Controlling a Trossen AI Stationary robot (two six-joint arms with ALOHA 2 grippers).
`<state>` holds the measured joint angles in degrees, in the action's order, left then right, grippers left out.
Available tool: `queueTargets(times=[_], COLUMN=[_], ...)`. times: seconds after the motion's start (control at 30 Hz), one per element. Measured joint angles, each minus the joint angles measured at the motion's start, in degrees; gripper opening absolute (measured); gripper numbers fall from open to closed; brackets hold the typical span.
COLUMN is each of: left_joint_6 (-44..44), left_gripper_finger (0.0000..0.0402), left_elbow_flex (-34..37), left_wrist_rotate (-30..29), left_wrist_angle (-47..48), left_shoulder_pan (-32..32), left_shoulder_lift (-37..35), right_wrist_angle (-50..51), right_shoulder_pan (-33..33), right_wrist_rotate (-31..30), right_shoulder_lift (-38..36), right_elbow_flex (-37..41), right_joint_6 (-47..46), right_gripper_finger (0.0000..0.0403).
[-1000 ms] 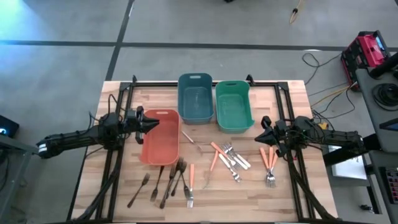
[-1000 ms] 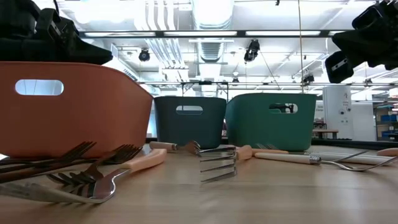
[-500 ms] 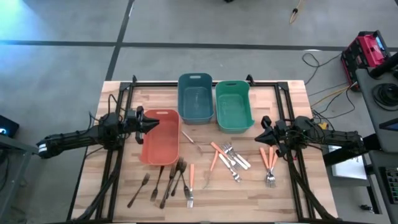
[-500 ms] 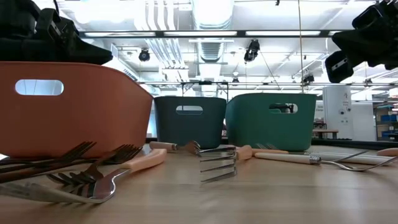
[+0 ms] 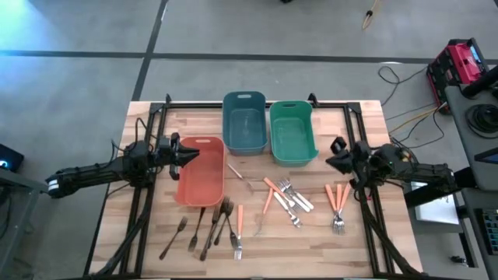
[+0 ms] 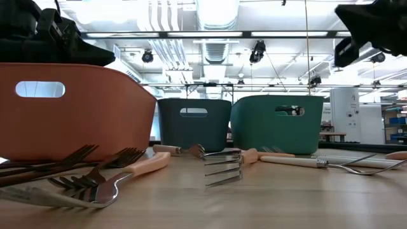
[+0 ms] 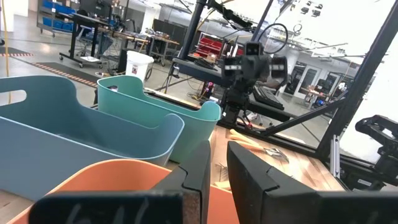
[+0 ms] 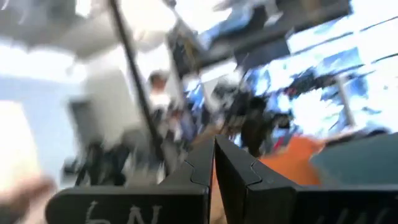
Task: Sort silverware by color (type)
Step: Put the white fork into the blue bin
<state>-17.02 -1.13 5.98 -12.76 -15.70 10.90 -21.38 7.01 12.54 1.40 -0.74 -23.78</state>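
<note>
The silverware lies on the near half of the wooden table (image 5: 358, 117). Dark bronze forks (image 5: 206, 229) are at the near left, below the salmon bin (image 5: 201, 175). Orange-handled pieces (image 5: 270, 194) and white-handled forks (image 5: 292, 206) are in the middle. A small orange-handled bunch (image 5: 337, 201) lies to the right. My left gripper (image 5: 194, 152) (image 7: 219, 163) hovers level over the salmon bin's left rim, open by a narrow gap, with nothing between its fingers. My right gripper (image 5: 334, 155) (image 8: 214, 149) hangs shut and tipped upward, above the table, right of the green bin (image 5: 292, 132).
The blue bin (image 5: 244, 120) and the green bin stand side by side at the far middle, with the salmon bin to their near left. Black frame rails (image 5: 257, 103) run along the table's far, left and right sides. Bare wood lies at the near right corner.
My right gripper has risen a little and tipped its fingers upward, staying shut. In the low view it has climbed toward the top of the picture.
</note>
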Motion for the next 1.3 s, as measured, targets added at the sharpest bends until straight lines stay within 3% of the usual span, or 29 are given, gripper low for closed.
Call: queueTargets(times=[0.23,0.43,0.57,0.67,0.9,1.1,1.3], left_joint_6=[0.00,-1.52,-12.06,-12.05,-12.50,-6.02,1.72], left_gripper_finger=[0.0037,0.0037,0.0037,0.0037,0.0037,0.0037,0.0037], left_elbow_flex=[0.00,0.02,0.02,0.02,0.02,-1.29,-11.34], left_wrist_rotate=[0.00,0.00,-2.76,-5.53,-3.38,-5.50,-5.27], left_wrist_angle=[0.00,-1.26,-11.93,-19.18,-30.33,-39.70,-39.75], left_shoulder_pan=[0.00,0.02,-0.01,-0.04,0.25,2.22,4.40], left_shoulder_lift=[0.00,0.02,0.00,0.02,0.40,7.37,20.68], right_wrist_angle=[-1.17,-1.29,1.78,8.33,17.10,17.62,22.13], right_shoulder_pan=[0.00,0.00,0.05,0.13,0.13,0.09,-0.83], right_wrist_rotate=[-5.15,-6.55,-6.89,-9.83,-13.27,-12.56,-12.51], right_shoulder_lift=[3.60,12.53,22.38,30.20,44.98,51.67,56.21], right_elbow_flex=[-0.14,-7.01,-14.41,-20.56,-31.45,-37.08,-43.75], right_joint_6=[-2.55,-4.47,-4.52,-1.10,3.10,7.75,7.92], right_gripper_finger=[0.0009,0.0009,0.0009,0.0009,0.0009,0.0009,0.0009])
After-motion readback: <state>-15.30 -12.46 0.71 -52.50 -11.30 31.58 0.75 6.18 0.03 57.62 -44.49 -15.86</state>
